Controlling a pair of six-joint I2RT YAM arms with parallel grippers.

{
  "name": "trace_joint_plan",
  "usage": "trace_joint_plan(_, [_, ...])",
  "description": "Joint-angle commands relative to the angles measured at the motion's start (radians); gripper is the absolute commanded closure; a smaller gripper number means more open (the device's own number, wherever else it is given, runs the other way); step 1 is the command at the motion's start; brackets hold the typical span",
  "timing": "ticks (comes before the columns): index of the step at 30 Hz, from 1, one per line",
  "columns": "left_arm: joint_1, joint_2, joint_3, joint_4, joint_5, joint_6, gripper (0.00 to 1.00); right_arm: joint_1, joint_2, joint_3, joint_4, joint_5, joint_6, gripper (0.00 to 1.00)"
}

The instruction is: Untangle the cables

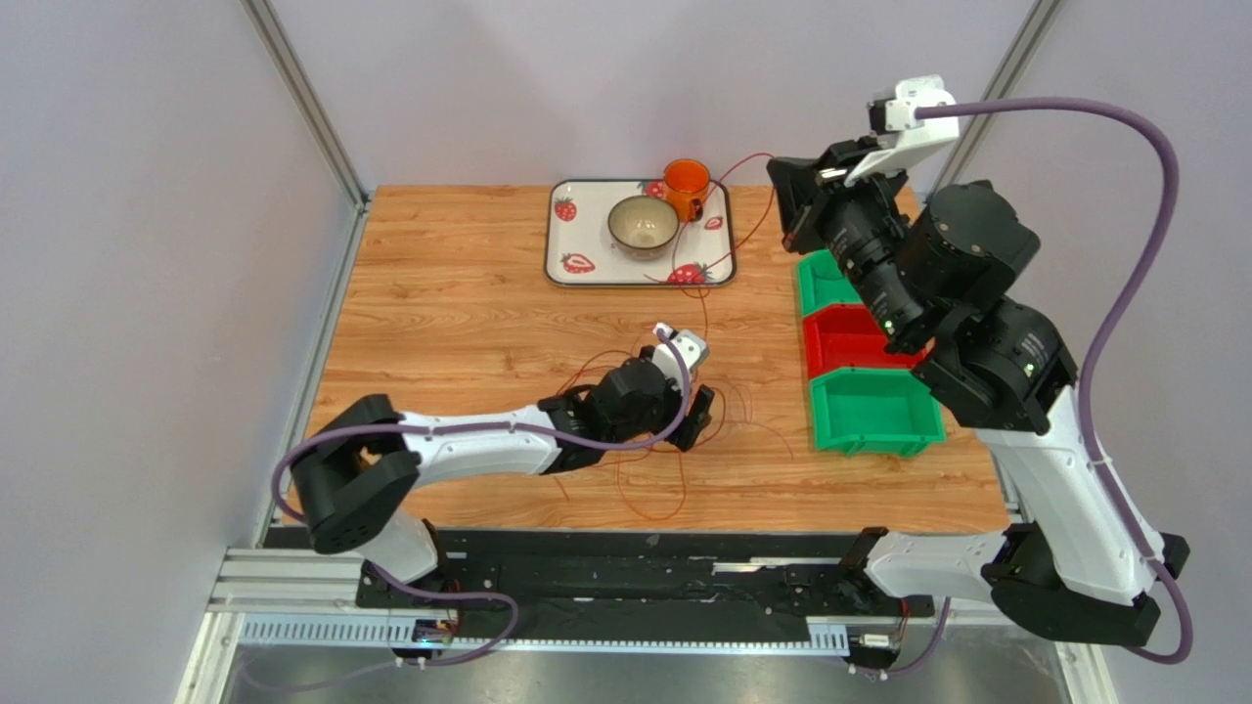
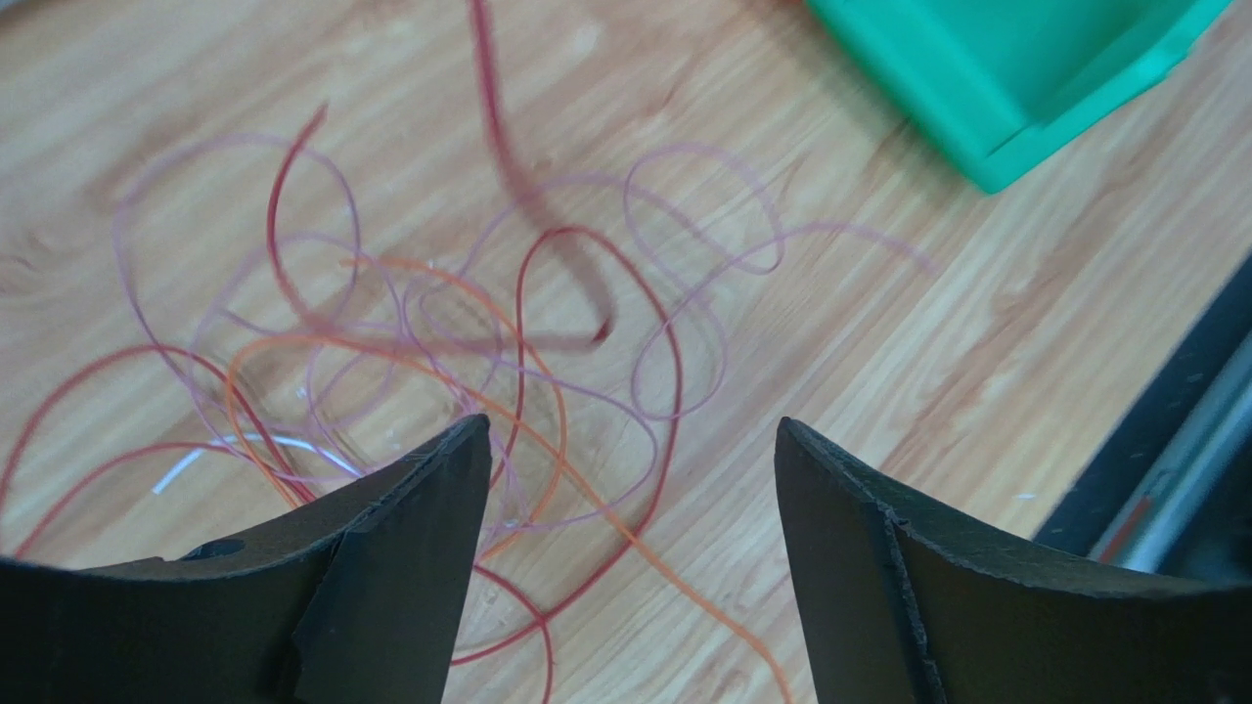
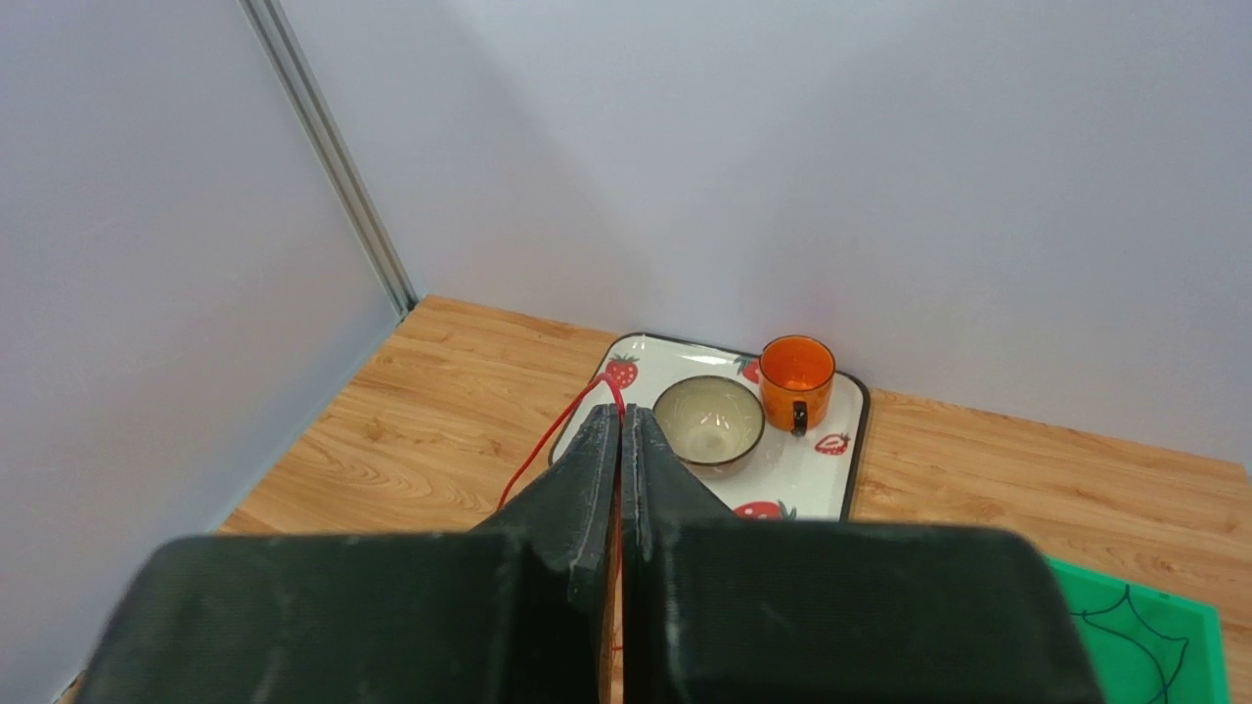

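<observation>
A red cable is pinched in the closed right tool; the cables lie tangled just below the wide-open, empty left tool, where one strand alone should be gripped.

No readable text, label or number anywhere.

Top external: high behind me, looks down over whole table | left wrist: close, faces down on cables, green bin shared with top | right wrist: raised, faces far tray, shared with top.
</observation>
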Motion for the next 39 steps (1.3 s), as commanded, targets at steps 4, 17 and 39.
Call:
trace_joint_plan(4, [-0.001, 0.187, 0.018, 0.087, -0.088, -0.041, 0.25, 0.003, -0.069, 0.067, 0.019, 0.014, -0.019, 1.00])
trace_joint_plan(17, [0.022, 0.350, 0.211, -0.198, -0.292, -0.089, 0.39, 0.003, -0.136, 0.038, 0.007, 0.099, -0.085, 1.00])
trace_joint_plan(39, [0.261, -0.023, 0.215, -0.509, -0.098, -0.145, 0.19, 0.001, -0.135, -0.085, 0.064, 0.439, -0.213, 1.00])
